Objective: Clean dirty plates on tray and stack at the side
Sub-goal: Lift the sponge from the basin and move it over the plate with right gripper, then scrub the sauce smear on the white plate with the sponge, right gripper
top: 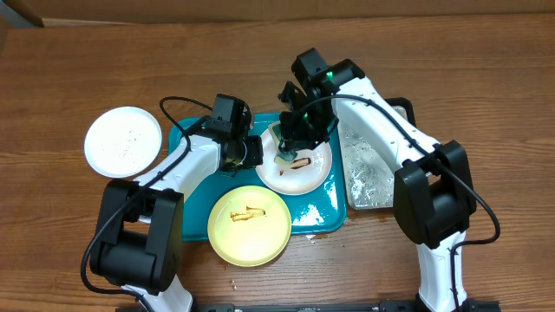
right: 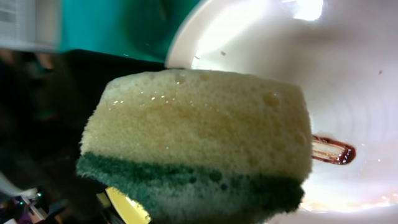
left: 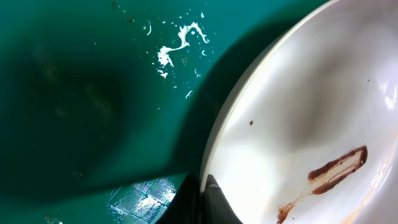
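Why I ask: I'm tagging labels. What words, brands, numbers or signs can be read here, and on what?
None can be read.
Dark print-like marks on the pale grey surface at the right wrist view's upper left: too blurred to read.
White round plate, teal-blue plastic tray, yellow-and-green sponge: no print.

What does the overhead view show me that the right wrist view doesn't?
Only overhead: the white plate sitting on the table left of the tray, the yellow-green plate with its brown smear, and the black tray of foam. Only right wrist: the sponge close up, wet yellow foam over a green scouring layer. Both: the smeared white plate and the teal tray.
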Motion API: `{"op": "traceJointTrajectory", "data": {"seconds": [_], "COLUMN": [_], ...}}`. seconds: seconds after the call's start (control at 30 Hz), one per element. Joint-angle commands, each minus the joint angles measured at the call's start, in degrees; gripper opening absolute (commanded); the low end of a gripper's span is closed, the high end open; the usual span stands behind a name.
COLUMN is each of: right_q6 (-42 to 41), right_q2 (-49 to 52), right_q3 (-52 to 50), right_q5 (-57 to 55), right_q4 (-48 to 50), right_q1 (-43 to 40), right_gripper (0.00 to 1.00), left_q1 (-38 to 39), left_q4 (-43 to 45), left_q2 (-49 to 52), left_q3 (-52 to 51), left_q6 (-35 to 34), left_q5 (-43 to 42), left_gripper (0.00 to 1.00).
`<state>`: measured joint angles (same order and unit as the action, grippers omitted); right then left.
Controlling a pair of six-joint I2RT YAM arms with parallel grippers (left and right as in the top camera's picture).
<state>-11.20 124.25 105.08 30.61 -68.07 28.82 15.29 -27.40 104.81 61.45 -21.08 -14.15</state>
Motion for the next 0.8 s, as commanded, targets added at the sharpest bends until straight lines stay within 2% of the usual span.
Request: {"op": "traceJointTrajectory", "data": {"seconds": [0.0,0.4,0.77], "right_q6": [-1.14,-4.15,-7.50], "right_q2": [-0.87,-0.63,6.64], "right_q3": [-3.15,-11.82,-12.20], "right_q5": [-0.31,2.10,2.73], "right_q4": [1.62,12.63,17.05], "right_q1": [0.07,4.44,7.26], "right_gripper": [0.04,0.04,0.04], "left_q1": [0.11,0.11,0.11], "left_q4": [0.24,0.24,-0.17], "left_q2": [0.83,0.83,0.83], "left_q3": [1.18,1.18,1.20], "left_q6": [-1.27,-1.27,-1.25], "left_q5": [-0.50,-0.52,-0.50], "left_gripper": [0.04,0.04,0.04]}}
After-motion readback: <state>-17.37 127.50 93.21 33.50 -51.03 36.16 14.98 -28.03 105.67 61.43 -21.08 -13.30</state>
